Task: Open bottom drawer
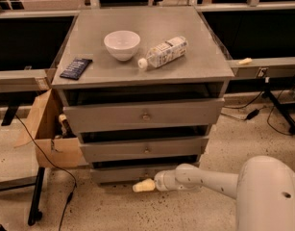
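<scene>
- Cardboard box [43,129] is sitting on the floor against the left side of the cabinet [209,69], flap hanging open. A black cable [51,163] is trailing past it. Both are lying off to the side of the drawer's pull path, I'd say.
- Dark flat packet [76,68] is lying on top of the cabinet near the left edge. It's loose, so a hard yank could be shifting it.
- White bowl [122,44] is standing upright mid-top, well apart from the work below.
- Bottom drawer [113,173] is sitting lowest of three grey fronts, just above the floor, under the middle drawer [185,147] and the top drawer [185,113]. It's looking shut or close to it. I'm not making out its knob.
- Gripper [143,186] is hovering just off the floor, right beside the centre of the bottom front, pointing left. A knob would be sitting about there, so I'm reading this as lining up for the grab. Released or clenched: can't tell from here.
- Plastic bottle [164,53] is lying on its side just right of the bowl, cap toward it. Being round, it's the likeliest to be rolling if the cabinet gets jolted.
- Arm [204,181] is reaching in from the right, nearly level, running low because the target is so near the floor.
- Robot body [269,196] is standing off to the right front, leaving room for the drawer to be sliding out.
</scene>
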You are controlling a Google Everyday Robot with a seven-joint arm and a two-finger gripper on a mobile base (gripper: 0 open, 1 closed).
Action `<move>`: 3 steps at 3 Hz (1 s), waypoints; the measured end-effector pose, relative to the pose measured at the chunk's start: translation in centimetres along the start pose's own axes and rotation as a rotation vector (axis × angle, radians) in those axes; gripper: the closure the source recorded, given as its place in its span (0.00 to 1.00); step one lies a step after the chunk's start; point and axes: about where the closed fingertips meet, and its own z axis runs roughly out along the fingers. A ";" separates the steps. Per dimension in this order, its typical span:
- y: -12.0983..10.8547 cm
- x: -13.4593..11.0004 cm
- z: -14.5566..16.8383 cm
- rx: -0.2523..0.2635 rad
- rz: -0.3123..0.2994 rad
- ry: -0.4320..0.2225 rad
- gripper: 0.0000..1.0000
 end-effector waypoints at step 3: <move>-7.6 -4.7 0.5 0.089 0.162 -0.354 0.41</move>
